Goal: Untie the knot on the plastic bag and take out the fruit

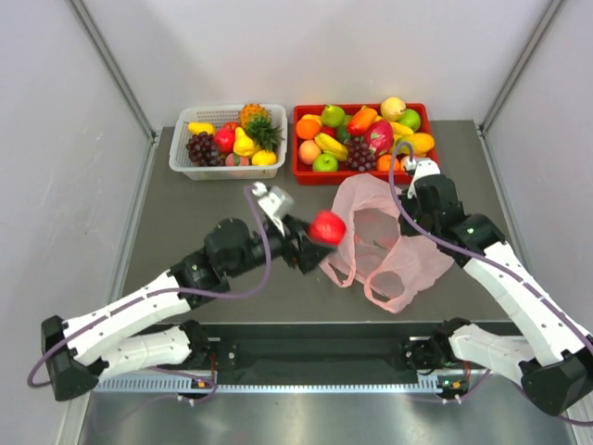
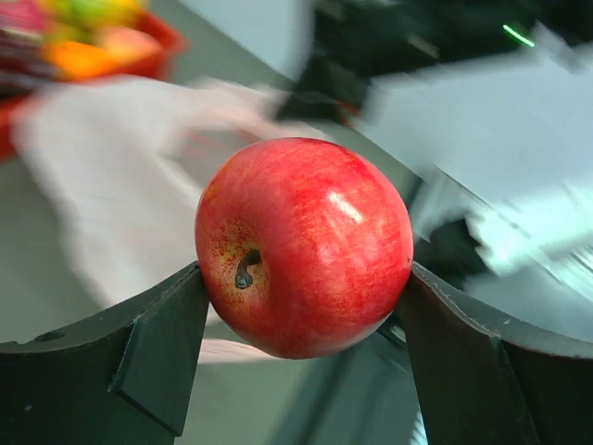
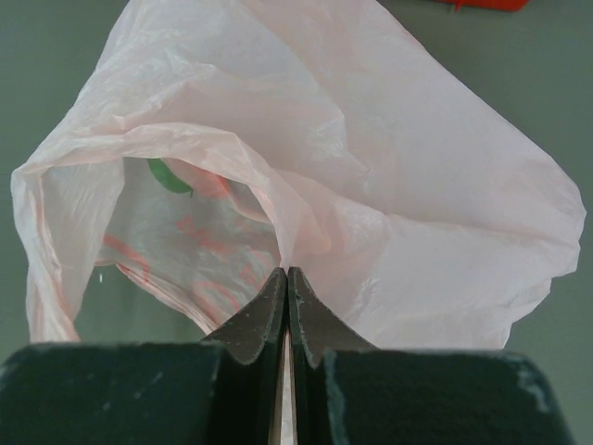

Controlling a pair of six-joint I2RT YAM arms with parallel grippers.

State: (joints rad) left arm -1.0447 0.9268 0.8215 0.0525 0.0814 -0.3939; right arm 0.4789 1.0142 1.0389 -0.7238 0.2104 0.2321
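Overhead, the left claw (image 1: 318, 234) pinched a red apple (image 1: 327, 226) and held it above the bench (image 1: 185, 209), just beside the left edge of the plastic bag (image 1: 384, 250). The bag lay slack near the middle of the bench. No knot was visible, so the untying step was judged complete. The right claw (image 1: 412, 206) stood at the bag's far right edge. A white basket (image 1: 199, 172) and a red tray (image 1: 306, 176), both holding fruit, stood at the far side.

The left wrist view showed what the overhead view could not. The apple (image 2: 306, 246) sat squarely between both fingers (image 2: 157, 357), each touching its side, with the stem pit facing the camera. The bag (image 2: 102, 176) behind it was blurred.

The right wrist view showed the right claw (image 3: 287, 301) pressed together on a fold of the bag (image 3: 417, 185) at its mouth. This view looked inside. A green patch (image 3: 170, 176) and reddish marks showed through the film; whether these were fruit or print could not be told.

Judged progress: one fruit was out but not yet set down. Whether more fruit lay inside was uncertain.
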